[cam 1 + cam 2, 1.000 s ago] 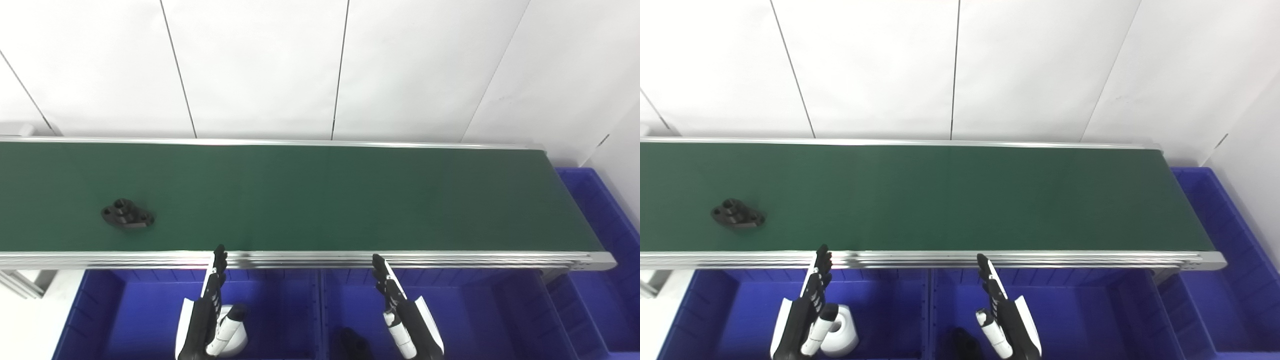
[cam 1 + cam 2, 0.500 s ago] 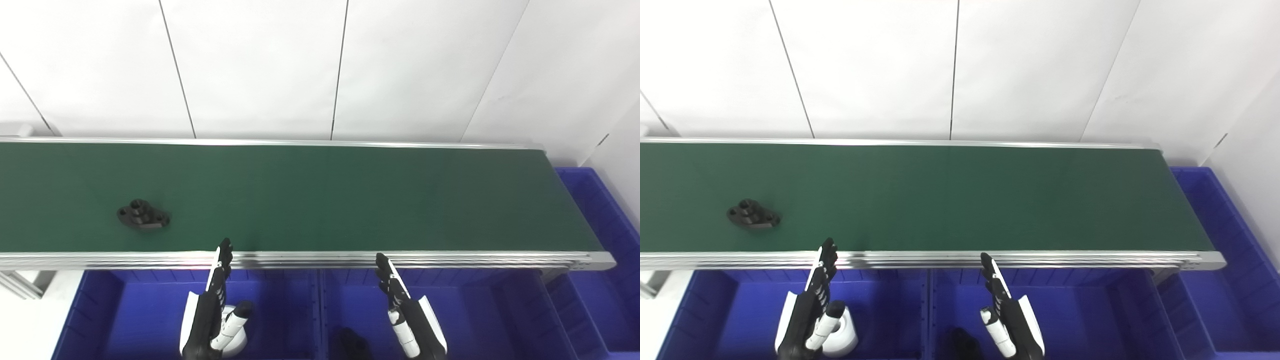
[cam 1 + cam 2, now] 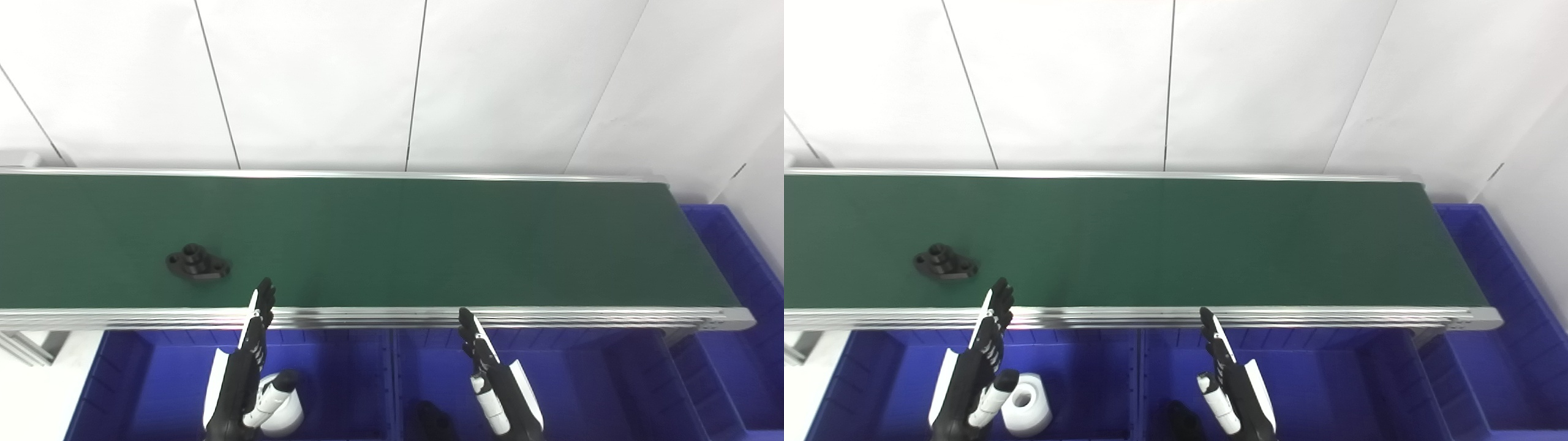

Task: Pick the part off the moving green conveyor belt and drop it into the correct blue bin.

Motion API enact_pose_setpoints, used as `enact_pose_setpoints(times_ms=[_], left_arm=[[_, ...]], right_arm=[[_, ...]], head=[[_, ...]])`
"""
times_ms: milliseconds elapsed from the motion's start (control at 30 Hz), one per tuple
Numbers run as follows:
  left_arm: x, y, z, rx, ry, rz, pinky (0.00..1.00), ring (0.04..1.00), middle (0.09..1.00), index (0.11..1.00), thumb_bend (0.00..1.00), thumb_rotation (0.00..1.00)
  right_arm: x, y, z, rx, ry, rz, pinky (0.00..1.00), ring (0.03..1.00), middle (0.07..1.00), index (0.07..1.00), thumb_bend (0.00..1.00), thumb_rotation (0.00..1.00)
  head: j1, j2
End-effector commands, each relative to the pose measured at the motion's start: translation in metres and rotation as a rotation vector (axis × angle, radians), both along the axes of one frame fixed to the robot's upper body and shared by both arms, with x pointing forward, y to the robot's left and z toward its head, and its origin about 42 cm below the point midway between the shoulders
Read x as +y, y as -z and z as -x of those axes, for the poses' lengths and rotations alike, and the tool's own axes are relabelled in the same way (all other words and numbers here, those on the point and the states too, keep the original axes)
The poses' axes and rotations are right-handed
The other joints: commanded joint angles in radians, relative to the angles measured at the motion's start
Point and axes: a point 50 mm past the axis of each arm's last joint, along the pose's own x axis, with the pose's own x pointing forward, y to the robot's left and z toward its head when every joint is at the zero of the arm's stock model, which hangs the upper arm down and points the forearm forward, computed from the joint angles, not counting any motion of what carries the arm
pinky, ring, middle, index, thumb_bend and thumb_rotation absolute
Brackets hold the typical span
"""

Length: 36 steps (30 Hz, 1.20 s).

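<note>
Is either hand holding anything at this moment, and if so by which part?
Nothing is held. The left hand and right hand are both open; the black part lies untouched on the green conveyor belt.

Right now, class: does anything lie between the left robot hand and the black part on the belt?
Nothing visible does. The left robot hand reaches over the belt's near rail, and only bare green belt separates its fingertips from the black part.

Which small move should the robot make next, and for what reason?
Probably reach the left robot hand forward and a little left over the belt. The black part lies on the green conveyor belt, just beyond that open hand's fingertips; the right robot hand is farther away.
</note>
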Motion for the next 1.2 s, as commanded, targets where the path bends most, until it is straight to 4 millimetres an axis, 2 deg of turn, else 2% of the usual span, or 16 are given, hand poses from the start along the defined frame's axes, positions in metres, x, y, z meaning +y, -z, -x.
enact_pose_setpoints(times_ms=[0,133,300,467,667,833,967,1033,1167], left_arm=[[0.006,-0.002,-0.002,-0.039,0.002,-0.028,1.00,1.000,1.000,1.000,0.83,0.88],[0.013,0.007,-0.011,-0.040,0.011,-0.040,1.00,1.000,1.000,1.000,0.84,0.89],[0.013,0.004,-0.009,-0.047,0.024,-0.018,1.00,1.000,1.000,1.000,0.82,0.87],[0.013,0.000,-0.006,-0.041,0.038,0.024,1.00,1.000,1.000,1.000,0.81,0.87],[0.008,-0.001,-0.009,-0.036,0.054,0.054,1.00,1.000,1.000,1.000,0.81,0.89],[-0.001,0.000,-0.011,-0.034,0.070,0.063,1.00,1.000,1.000,1.000,0.81,0.87],[-0.011,0.005,-0.008,-0.031,0.081,0.081,1.00,1.000,1.000,1.000,0.80,0.87],[-0.018,0.009,-0.006,-0.026,0.091,0.110,1.00,1.000,1.000,1.000,0.81,0.84],[-0.024,0.013,-0.002,-0.015,0.093,0.076,1.00,1.000,1.000,1.000,0.86,0.87]], right_arm=[[0.004,-0.012,-0.006,-0.085,-0.004,-0.027,1.00,1.000,1.000,1.000,0.89,1.00],[0.002,-0.014,-0.006,-0.110,-0.003,-0.016,1.00,1.000,1.000,1.000,0.87,1.00],[-0.003,-0.027,-0.003,-0.210,0.010,0.012,1.00,1.000,1.000,1.000,0.89,0.98],[-0.004,-0.049,-0.002,-0.287,0.057,-0.042,1.00,1.000,1.000,1.000,0.91,0.98],[-0.012,-0.082,-0.011,-0.399,0.051,-0.045,1.00,1.000,1.000,1.000,0.92,0.96],[-0.015,-0.109,-0.024,-0.482,0.034,0.083,1.00,1.000,1.000,1.000,0.88,0.91],[-0.010,-0.125,-0.043,-0.528,0.034,0.136,1.00,1.000,1.000,1.000,0.86,0.81],[-0.007,-0.133,-0.053,-0.539,0.038,0.167,1.00,1.000,1.000,1.000,0.87,0.79],[-0.002,-0.146,-0.073,-0.544,0.030,0.308,0.99,1.000,1.000,1.000,0.85,0.76]], head=[[0.001,0.000],[-0.031,-0.007],[-0.039,0.003],[-0.065,0.003],[-0.068,-0.004],[-0.061,-0.016],[-0.046,-0.026],[-0.022,-0.036],[-0.007,-0.043]])
